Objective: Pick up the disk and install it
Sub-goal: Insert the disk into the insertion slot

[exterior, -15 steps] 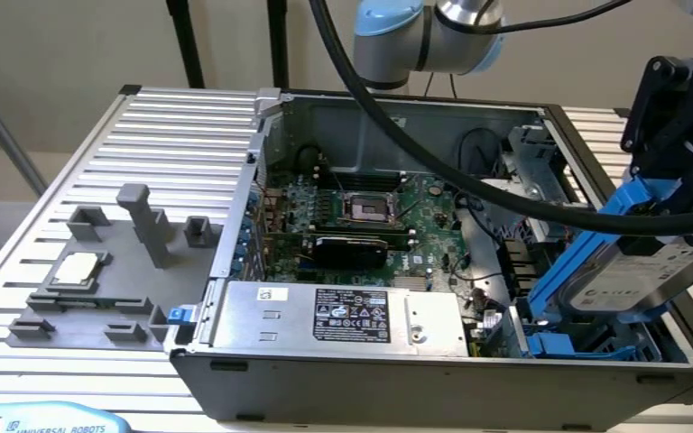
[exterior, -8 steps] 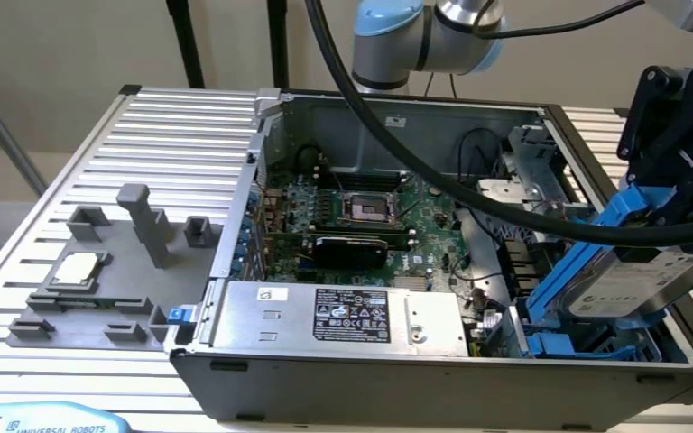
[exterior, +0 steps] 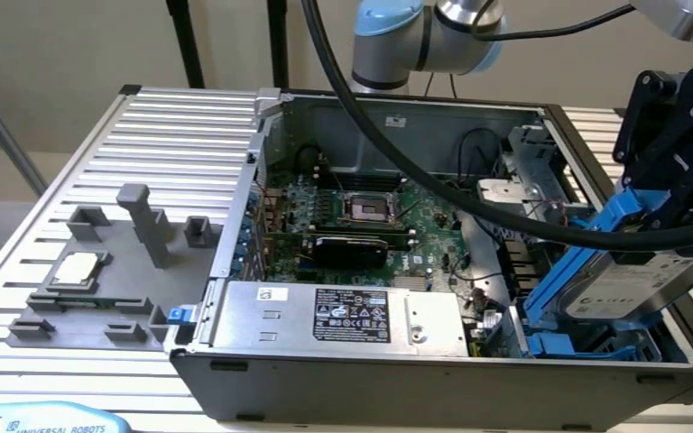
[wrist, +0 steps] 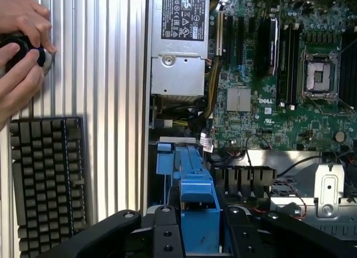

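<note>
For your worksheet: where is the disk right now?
At the exterior view's right, the disk hangs tilted between the fingers, at the case's blue drive bay.

"UNIVERSAL ROBOTS" stands in dark capitals on the pale blue plate (exterior: 46,420) at the exterior view's lower left. "DELL" is printed in white on the green motherboard (wrist: 245,79). The black label (exterior: 350,315) on the power-supply box (exterior: 250,316) and the white label (exterior: 615,294) on the disk (exterior: 671,271) carry print too small to read.
</note>
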Controlling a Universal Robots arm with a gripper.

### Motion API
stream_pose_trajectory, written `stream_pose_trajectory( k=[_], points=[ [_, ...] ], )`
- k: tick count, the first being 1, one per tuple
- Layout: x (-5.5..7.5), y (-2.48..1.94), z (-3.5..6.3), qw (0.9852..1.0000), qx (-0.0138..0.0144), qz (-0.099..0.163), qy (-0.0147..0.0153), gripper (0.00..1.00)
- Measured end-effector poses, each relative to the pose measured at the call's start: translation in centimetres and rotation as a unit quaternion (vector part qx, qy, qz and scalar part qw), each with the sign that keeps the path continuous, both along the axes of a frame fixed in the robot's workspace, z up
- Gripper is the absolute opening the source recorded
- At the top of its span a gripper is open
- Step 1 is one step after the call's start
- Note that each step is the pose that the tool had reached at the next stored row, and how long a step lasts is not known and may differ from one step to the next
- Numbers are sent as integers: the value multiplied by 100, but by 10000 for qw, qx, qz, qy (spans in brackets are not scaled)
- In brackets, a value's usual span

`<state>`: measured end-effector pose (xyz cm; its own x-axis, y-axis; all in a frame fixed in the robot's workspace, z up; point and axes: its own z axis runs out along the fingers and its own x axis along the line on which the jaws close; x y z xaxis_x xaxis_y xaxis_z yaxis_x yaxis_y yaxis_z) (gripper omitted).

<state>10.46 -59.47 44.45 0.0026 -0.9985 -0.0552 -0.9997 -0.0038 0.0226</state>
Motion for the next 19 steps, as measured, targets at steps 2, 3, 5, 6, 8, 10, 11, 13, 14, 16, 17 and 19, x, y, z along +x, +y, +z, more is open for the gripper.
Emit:
stream_pose_trajectory(
  k=[2,3,5,6,8,10,11,13,14,16,17,19],
  points=[
    [-1,7,-14,10000,-1,0,0,33],
    [-1,10,-20,10000,-3,0,0,33],
    [-2,16,-36,10000,-5,0,0,33],
    [-2,21,-43,10000,-6,0,0,33],
    [-2,26,-57,10000,-8,0,0,33],
    [-2,31,-74,10000,-11,-1,0,33],
    [-2,34,-83,10000,-12,0,0,33],
    [-2,38,-101,10000,-15,0,0,33],
    [-2,40,-110,10000,-16,0,0,33],
    [-2,44,-128,10000,-16,0,0,33],
    [-2,46,-139,10000,-17,0,0,33],
    [-2,49,-157,10000,-18,0,0,33]
  ],
)
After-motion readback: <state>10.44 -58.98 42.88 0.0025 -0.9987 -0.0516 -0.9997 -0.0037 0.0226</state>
